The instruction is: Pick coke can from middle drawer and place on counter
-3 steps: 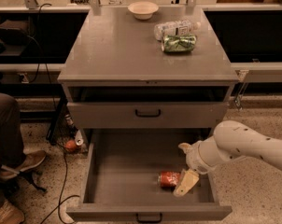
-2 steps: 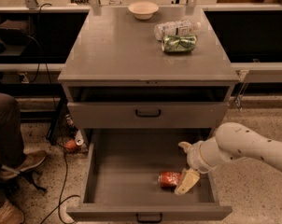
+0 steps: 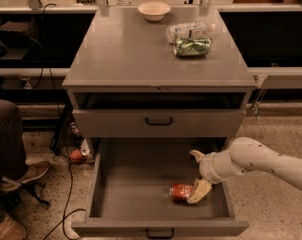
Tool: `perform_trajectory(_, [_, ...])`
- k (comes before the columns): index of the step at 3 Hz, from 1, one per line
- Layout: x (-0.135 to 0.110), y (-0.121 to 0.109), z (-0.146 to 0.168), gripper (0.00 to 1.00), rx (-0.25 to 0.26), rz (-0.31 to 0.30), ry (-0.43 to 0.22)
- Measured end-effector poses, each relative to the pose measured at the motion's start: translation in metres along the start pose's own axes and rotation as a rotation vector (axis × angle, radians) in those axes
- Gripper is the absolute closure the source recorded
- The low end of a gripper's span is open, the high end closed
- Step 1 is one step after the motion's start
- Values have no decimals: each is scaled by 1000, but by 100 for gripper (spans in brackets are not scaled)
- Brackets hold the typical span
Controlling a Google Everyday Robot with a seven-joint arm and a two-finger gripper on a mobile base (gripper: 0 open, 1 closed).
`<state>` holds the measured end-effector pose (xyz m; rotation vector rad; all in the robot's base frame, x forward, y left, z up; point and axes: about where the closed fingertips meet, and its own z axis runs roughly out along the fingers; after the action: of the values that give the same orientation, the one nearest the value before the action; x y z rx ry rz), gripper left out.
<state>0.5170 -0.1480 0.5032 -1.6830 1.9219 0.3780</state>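
Observation:
The coke can [image 3: 180, 192] lies on its side on the floor of the open middle drawer [image 3: 133, 184], right of centre and near the front. My gripper [image 3: 197, 174] reaches into the drawer from the right on a white arm. It is open, with its lower finger [image 3: 199, 191] against the can's right end and its upper finger [image 3: 196, 155] held above and behind it. The can is not between the jaws. The counter [image 3: 131, 49] is the grey top of the cabinet above.
On the counter's far side stand a white bowl [image 3: 154, 10], a clear plastic bottle [image 3: 188, 30] and a green can [image 3: 192, 46], both lying down. A shut drawer front with a black handle [image 3: 158, 120] sits above the open drawer. A seated person's legs [image 3: 8, 149] and cables are at left.

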Motion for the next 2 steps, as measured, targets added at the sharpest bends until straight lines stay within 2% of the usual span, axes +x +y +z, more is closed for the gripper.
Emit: perform_trajectory(2, [28,-2,57,0,-12,-28,-24])
